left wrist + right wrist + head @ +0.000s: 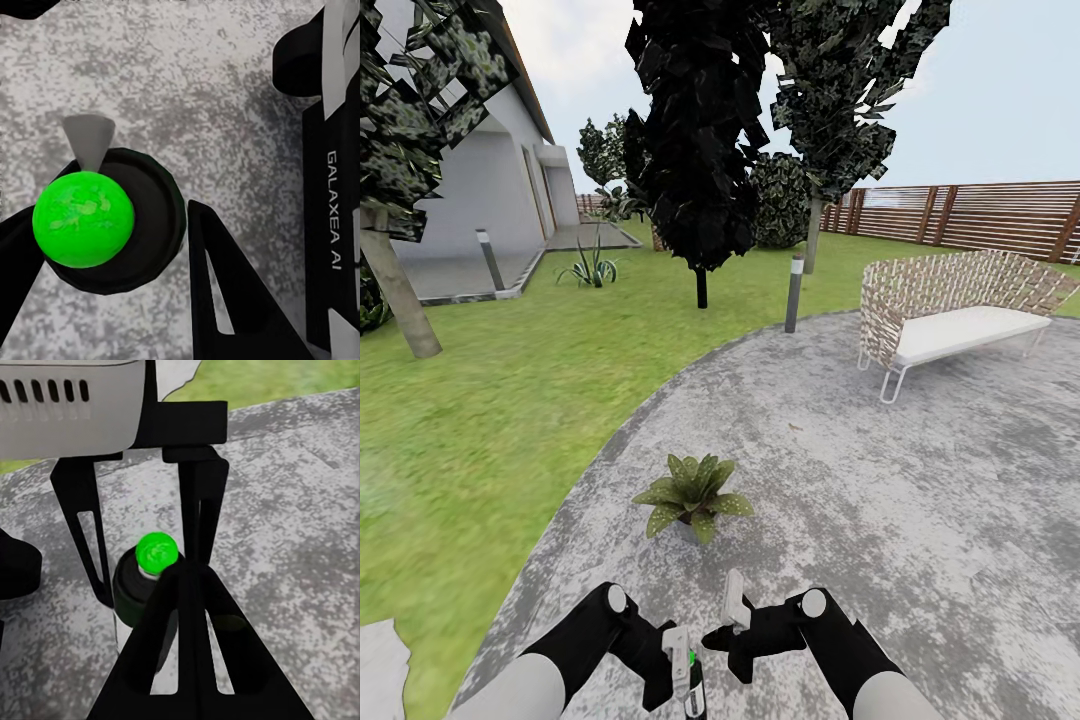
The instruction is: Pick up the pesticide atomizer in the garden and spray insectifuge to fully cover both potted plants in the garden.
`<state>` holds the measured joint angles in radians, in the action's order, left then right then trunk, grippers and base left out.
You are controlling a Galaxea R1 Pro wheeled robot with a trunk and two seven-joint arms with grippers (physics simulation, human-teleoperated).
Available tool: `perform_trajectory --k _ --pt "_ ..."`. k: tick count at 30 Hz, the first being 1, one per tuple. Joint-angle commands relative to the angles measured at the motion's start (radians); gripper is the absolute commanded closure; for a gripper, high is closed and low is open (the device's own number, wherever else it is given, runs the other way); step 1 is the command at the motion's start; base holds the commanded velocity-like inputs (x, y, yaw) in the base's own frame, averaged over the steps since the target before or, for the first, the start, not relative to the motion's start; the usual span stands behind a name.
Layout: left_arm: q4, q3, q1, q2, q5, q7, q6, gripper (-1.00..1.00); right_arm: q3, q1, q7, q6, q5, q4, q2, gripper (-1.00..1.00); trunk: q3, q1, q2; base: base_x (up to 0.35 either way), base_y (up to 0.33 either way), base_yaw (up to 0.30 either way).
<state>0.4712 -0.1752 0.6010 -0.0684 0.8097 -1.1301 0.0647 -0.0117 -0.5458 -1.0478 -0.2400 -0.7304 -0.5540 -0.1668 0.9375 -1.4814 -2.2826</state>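
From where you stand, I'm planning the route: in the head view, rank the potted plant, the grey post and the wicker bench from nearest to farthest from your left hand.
1. Potted plant, just ahead of the left hand on the patio.
2. Wicker bench, ahead to the right.
3. Grey post, at the patio's far edge; close to the bench's range, hard to call.

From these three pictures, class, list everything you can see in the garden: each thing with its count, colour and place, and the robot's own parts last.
Spray bottle: one, dark with a green top, held upright in the left claw, low in the head view.
Potted plant: one, green speckled leaves, on the patio just ahead of the arms.
Patio: one, mottled grey stone, curving against the lawn.
Lawn: green, on the left.
Bench: one, woven brown with a white seat, far right of the patio.
Post lights: two, grey, one at the patio's far edge, one on the paving by the house.
Trees: several, dark.
House: white, far left.
Fence: brown slats, far right.
Left claw: black, closed on the bottle.
Right claw: black, beside the bottle.
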Motion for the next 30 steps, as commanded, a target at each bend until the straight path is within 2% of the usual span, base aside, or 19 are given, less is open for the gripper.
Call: perform_trajectory --k 1,30 --pt "0.002 0.000 0.000 0.000 0.006 -0.002 0.006 1.00 -0.001 0.000 -0.001 -0.005 -0.007 -0.001 0.000 1.00 0.001 0.000 0.000 0.000 0.000 0.000" --pt "0.006 0.002 0.000 -0.017 0.005 0.001 0.004 1.00 -0.002 0.000 -0.001 -0.005 -0.007 0.002 0.000 1.00 0.001 0.000 0.000 0.000 0.000 0.000"
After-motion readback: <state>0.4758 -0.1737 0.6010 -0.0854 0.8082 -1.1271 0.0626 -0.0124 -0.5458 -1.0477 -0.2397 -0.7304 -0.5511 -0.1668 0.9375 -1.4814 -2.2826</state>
